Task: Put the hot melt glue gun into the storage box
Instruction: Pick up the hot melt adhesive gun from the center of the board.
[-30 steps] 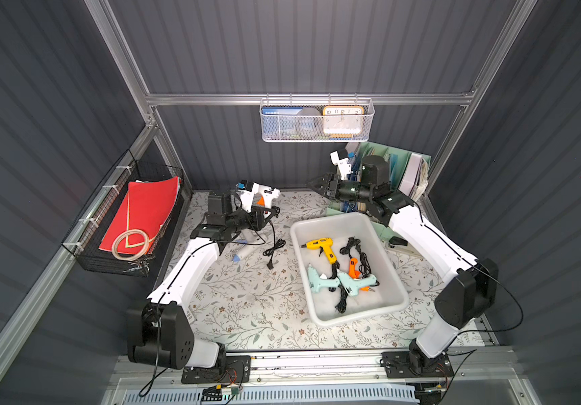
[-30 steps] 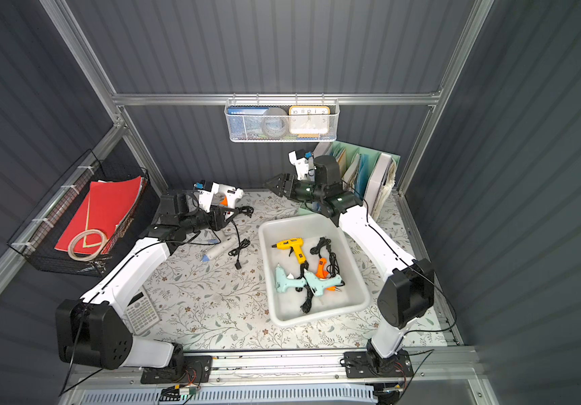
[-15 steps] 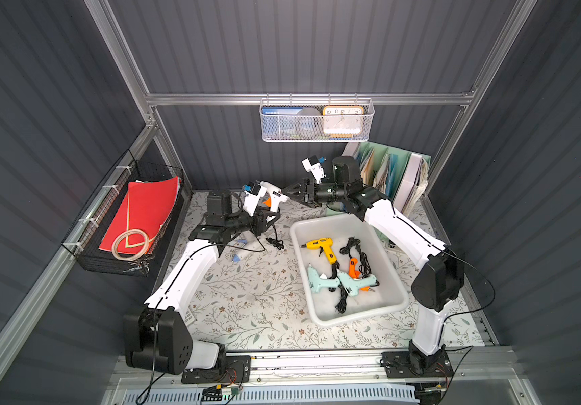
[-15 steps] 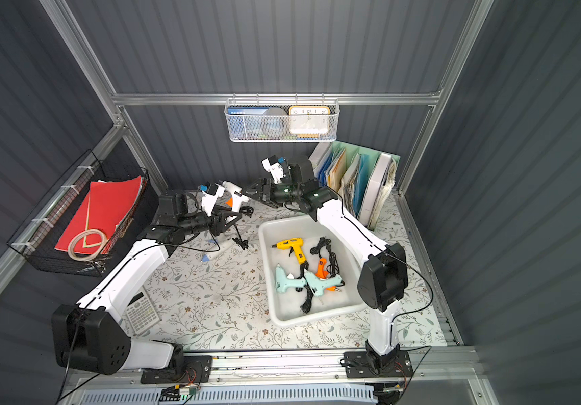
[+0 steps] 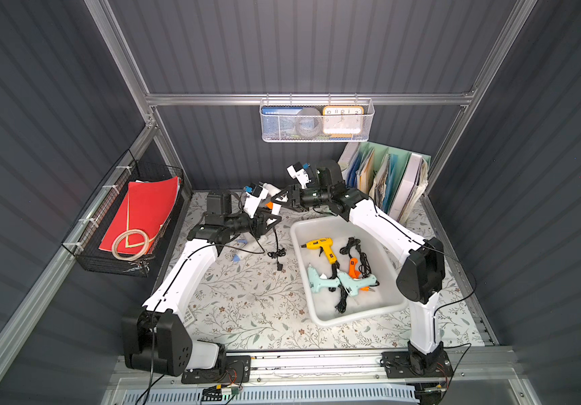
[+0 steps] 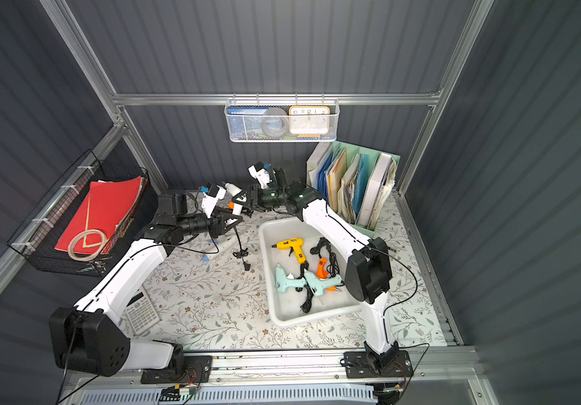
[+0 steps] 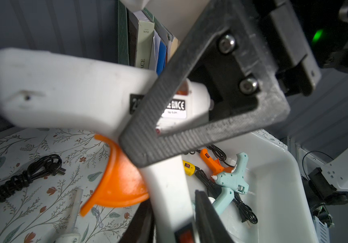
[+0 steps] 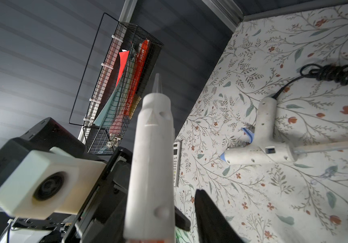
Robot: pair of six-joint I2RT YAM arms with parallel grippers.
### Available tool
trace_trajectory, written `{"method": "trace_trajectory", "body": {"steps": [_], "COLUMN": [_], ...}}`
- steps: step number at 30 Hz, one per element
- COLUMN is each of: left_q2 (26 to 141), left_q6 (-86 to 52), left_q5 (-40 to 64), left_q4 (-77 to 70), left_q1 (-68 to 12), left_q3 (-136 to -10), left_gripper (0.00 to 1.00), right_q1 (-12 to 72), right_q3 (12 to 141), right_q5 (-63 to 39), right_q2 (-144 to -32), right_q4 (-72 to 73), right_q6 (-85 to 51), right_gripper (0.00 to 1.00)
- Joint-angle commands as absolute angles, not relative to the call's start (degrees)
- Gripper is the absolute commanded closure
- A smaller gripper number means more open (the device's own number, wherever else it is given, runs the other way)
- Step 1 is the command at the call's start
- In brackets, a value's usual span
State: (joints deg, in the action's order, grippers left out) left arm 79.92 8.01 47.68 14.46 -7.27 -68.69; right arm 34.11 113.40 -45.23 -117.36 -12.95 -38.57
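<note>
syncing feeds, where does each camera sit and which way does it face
Top views: high above the arms' bases, looking down on table, storage box, left arm, right arm.
Left wrist: on the left arm, facing past the left gripper and white glue gun into the storage box; a right gripper finger crosses.
Right wrist: on the right arm, facing along the gun toward the black wire basket; the left wrist camera shows.
Shared: all show the white glue gun.

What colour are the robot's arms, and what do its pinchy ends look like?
The left arm and right arm are white tubes with chunky black joints. Thin black cables run along them. The left pincer and right pincer are black, with hollow triangle-shaped fingers of rough, woven-looking material. Each wrist carries a white camera block.
</note>
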Motion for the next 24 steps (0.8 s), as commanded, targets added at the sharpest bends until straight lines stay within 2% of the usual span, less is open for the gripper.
{"method": "trace_trajectory", "body": {"steps": [1,3,4,5,7,8,18,24], "left_q2": [78.23,78.0,77.92,77.68,77.04,76.4,61.48,53.55], "left_q6": [9.49,9.43,9.25,9.07,8.19,7.6,-4.31,-11.23], "left_q5": [48.98,48.39,48.34,48.32,48.1,47.31,38.2,23.37], "left_q4": [14.93,15.4,15.9,16.21,16.78,16.55,5.21,3.16], "left_q1": [-7.47,-7.49,-7.47,-7.47,-7.47,-7.47,-7.47,-7.47], "left_q3": [-70.49,-70.79,-71.05,-71.18,-71.45,-71.46,-67.41,-64.73], "left_gripper": [1.0,0.98,0.85,0.66,0.1,0.0,0.0,0.0], "right_q1": [34.05,34.1,34.05,34.05,33.93,33.69,26.16,23.44], "right_q3": [115.27,115.23,115.17,114.99,115.0,115.01,112.32,106.73], "right_q5": [-45.53,-45.22,-45.1,-44.8,-43.61,-42.87,-41.22,-37.08], "right_q2": [-117.43,-116.99,-116.66,-116.18,-114.98,-114.26,-103.74,-92.94], "right_q4": [-13.24,-13.23,-13.2,-13.26,-13.76,-14.08,-13.74,-14.8], "right_q6": [-37.97,-37.8,-37.72,-37.44,-36.4,-35.94,-35.11,-31.25], "right_gripper": [0.72,0.86,0.93,0.99,1.0,1.0,1.0,1.0]}}
